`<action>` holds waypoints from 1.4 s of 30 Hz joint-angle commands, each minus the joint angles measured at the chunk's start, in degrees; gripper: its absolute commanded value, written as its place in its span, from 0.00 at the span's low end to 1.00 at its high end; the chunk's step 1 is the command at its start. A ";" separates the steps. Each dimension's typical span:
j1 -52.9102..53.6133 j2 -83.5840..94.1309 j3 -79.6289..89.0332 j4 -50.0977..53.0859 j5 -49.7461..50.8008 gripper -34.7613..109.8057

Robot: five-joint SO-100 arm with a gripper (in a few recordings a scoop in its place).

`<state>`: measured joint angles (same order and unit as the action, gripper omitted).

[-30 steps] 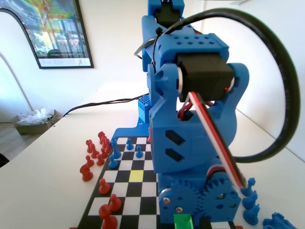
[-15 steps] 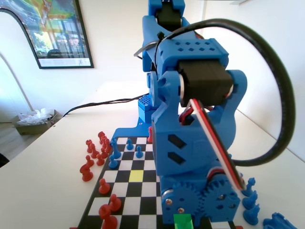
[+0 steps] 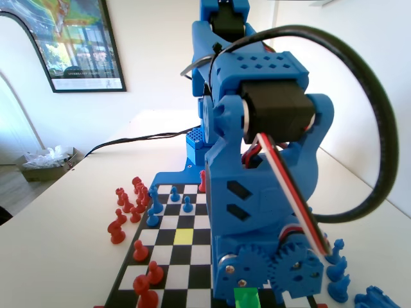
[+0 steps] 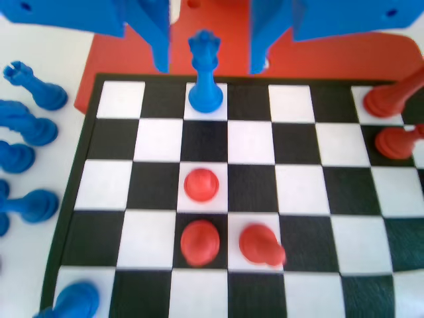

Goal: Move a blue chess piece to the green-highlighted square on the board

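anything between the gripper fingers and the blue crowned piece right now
No. In the wrist view the blue chess piece stands upright between the open gripper fingers, with bare gaps on both sides.

- Bright daylight in fixed view; wall and worktop (image 3: 70, 212) washed pale, near overexposed at upper right.
- Glare on framed poster (image 3: 70, 42) glass.
- Arm (image 3: 257, 186) close to lens, soft-focused, bulging with wide-angle distortion; dark cable bent into a broad arc.
- Soft, faint shadows beside red pieces on worktop.
- Wrist view evenly lit, blurred throughout; gripper (image 4: 209, 63) jaws at top smeared, edges indistinct.
- Board (image 4: 298, 199) lines bowed toward corners; white squares slightly blown.
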<state>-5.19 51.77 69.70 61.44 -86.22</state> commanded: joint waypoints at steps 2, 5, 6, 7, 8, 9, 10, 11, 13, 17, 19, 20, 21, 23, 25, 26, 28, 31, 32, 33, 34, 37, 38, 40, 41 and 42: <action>-0.18 12.48 -4.92 6.06 -0.18 0.25; -0.26 17.05 -5.54 9.76 0.18 0.25; -0.26 18.72 -5.45 10.72 0.35 0.25; -0.18 20.39 -5.36 11.78 0.62 0.25; -0.09 22.41 -5.27 13.18 0.79 0.25; 0.09 24.26 -5.01 14.33 0.97 0.25; 0.26 26.28 -4.66 15.47 0.97 0.25; 0.53 28.30 -4.31 16.61 1.05 0.25; 0.88 32.26 -3.34 18.72 1.14 0.25; 1.67 41.92 0.79 22.59 1.14 0.25; 2.02 47.37 3.96 24.52 0.97 0.25; 2.29 50.45 5.80 25.40 0.79 0.25; 2.46 53.35 7.65 26.46 0.35 0.25; 3.08 59.41 11.25 28.65 -0.35 0.25; 3.69 64.69 14.68 29.97 -1.41 0.25; 4.04 67.06 16.35 30.41 -1.85 0.25; 4.39 71.89 20.04 30.85 -2.64 0.25; 4.66 78.66 25.22 33.05 -4.48 0.25; 4.83 81.65 27.60 34.19 -5.27 0.25; 4.92 84.64 29.97 35.07 -5.98 0.25; 5.01 86.57 31.55 35.42 -6.33 0.25; 5.54 93.25 36.65 37.27 -8.61 0.25; 5.63 94.92 37.97 37.35 -9.14 0.25; 6.06 98.00 40.34 37.18 -10.37 0.25; 6.15 99.49 41.22 37.09 -10.63 0.25; 6.33 100.81 42.19 37.09 -11.07 0.25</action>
<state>-0.18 147.66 110.39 97.82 -95.62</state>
